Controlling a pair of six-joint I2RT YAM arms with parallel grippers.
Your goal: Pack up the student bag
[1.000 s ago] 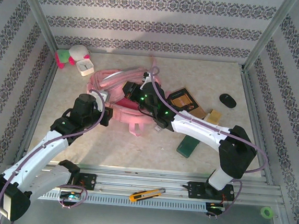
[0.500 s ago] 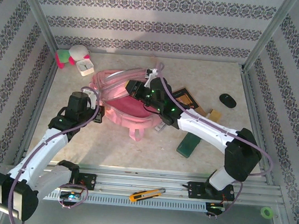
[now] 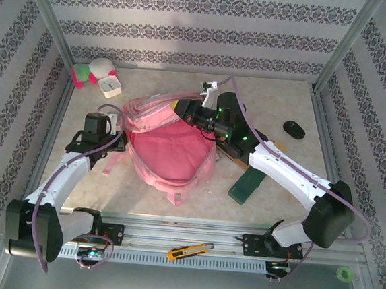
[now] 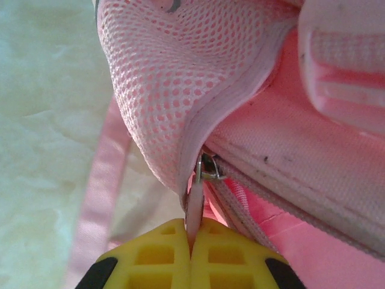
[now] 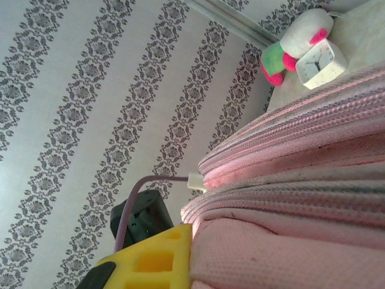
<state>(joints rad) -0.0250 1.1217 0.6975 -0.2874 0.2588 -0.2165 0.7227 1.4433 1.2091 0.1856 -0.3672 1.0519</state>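
Note:
The student bag [image 3: 172, 149] is a big pink backpack lying mid-table, its top end raised toward the back. My left gripper [image 3: 117, 140] is at the bag's left edge. In the left wrist view my left gripper [image 4: 192, 227] has its yellow fingers [image 4: 234, 253] shut on the pink zipper pull [image 4: 194, 201], beside the mesh side pocket [image 4: 162, 84]. My right gripper [image 3: 184, 111] is at the bag's top. Its wrist view shows one yellow finger [image 5: 150, 259] pressed against pink padded fabric [image 5: 283, 253], with the other finger hidden behind it.
A plush toy [image 3: 91, 71] and a white clock [image 3: 109, 85] sit at the back left. A black mouse [image 3: 294, 130], a wooden block [image 3: 276, 150] and a dark green case [image 3: 247, 185] lie to the right. A utility knife [image 3: 189, 251] rests on the front rail.
The bag has gone from bunched up to spread out and raised at its top. My left gripper moved left with the zipper pull. My right arm swung back and to the right.

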